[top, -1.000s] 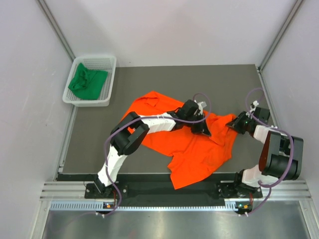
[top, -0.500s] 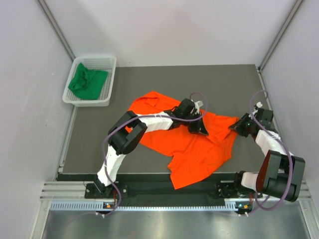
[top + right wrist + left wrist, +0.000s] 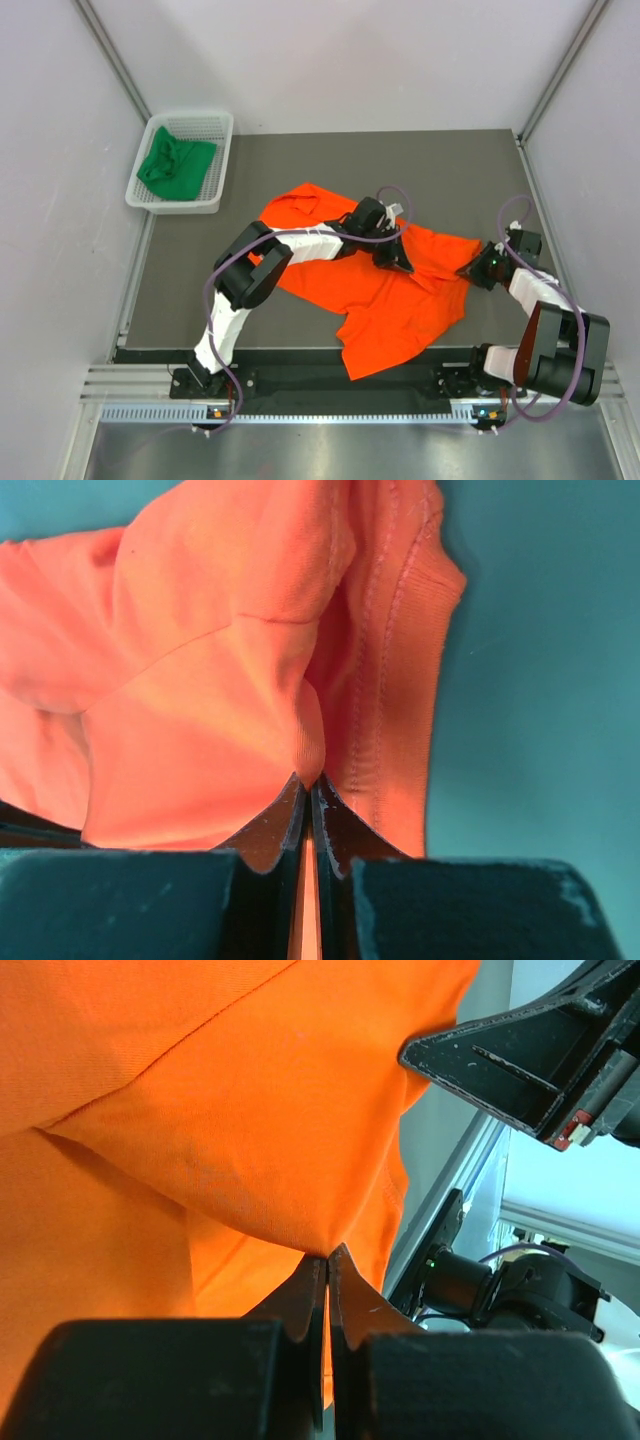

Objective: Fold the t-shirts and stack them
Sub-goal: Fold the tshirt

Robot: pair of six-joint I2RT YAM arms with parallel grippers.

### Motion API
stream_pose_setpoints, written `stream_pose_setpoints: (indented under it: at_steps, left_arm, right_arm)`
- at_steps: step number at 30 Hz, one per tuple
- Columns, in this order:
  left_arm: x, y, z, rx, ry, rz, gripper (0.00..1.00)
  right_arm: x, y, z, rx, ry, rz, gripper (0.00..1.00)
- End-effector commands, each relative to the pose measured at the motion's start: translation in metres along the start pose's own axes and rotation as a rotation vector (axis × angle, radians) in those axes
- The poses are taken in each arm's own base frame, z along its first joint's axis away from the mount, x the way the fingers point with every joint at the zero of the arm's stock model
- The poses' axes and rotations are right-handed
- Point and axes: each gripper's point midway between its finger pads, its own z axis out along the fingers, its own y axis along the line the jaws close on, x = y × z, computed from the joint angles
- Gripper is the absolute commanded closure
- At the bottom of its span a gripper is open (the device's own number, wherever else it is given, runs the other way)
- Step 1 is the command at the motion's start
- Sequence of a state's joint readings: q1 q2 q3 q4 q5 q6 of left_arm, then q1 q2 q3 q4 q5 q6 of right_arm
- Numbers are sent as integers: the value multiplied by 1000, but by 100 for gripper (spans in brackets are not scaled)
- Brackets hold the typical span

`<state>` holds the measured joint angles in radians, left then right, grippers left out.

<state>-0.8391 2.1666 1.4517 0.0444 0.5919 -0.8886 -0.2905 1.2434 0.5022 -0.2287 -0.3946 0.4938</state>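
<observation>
Orange t-shirt point(image 3: 400, 305) lies crumpled on the table point(image 3: 300, 160), and the green t-shirt point(image 3: 175, 165) sits in the basket point(image 3: 222, 135). My left gripper point(image 3: 398, 264) and right gripper point(image 3: 470, 271) each pinch orange cloth, jaws pressed together. I'd open both next and let go of the cloth.

The orange shirt point(image 3: 385, 300) is plain bright orange all over. The green shirt point(image 3: 175, 165) is plain dark green, inside the white mesh basket point(image 3: 175, 205). The tabletop point(image 3: 320, 160) is dark grey. The left arm point(image 3: 300, 243) and right arm point(image 3: 530, 287) are white and black, with purple cables point(image 3: 210, 290).
</observation>
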Motion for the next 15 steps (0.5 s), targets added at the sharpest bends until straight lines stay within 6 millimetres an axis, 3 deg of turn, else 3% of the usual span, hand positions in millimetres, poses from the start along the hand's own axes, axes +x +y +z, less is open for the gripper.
stream_pose_setpoints:
  at_steps: [1, 4, 6, 8, 10, 12, 14, 15]
  left_arm:
    - [-3, -25, -14, 67, 0, 34, 100]
    - [6, -19, -13, 69, 34, 28, 98]
    - [7, -24, -19, 81, 40, 62, 90]
    - [6, -24, -26, 65, 32, 109, 75]
    - [-4, -33, -42, 47, -13, 159, 68]
    - [-16, -42, -59, 37, -59, 219, 60]
    - [-36, -38, -76, 18, -106, 237, 57]
    - [-54, -37, -92, 7, -153, 240, 56]
  right_arm:
    - [-13, 0, 3, 23, -30, -25, 98]
    - [-18, -1, 1, 41, -35, -44, 93]
    - [-29, 0, -4, 60, -66, -74, 88]
    - [-42, 3, -10, 74, -102, -109, 70]
    - [-59, 12, -16, 67, -147, -128, 52]
    - [-71, 21, -16, 48, -167, -138, 46]
    - [-78, 26, -10, 24, -169, -142, 41]
    - [-84, 30, -9, 12, -176, -146, 40]
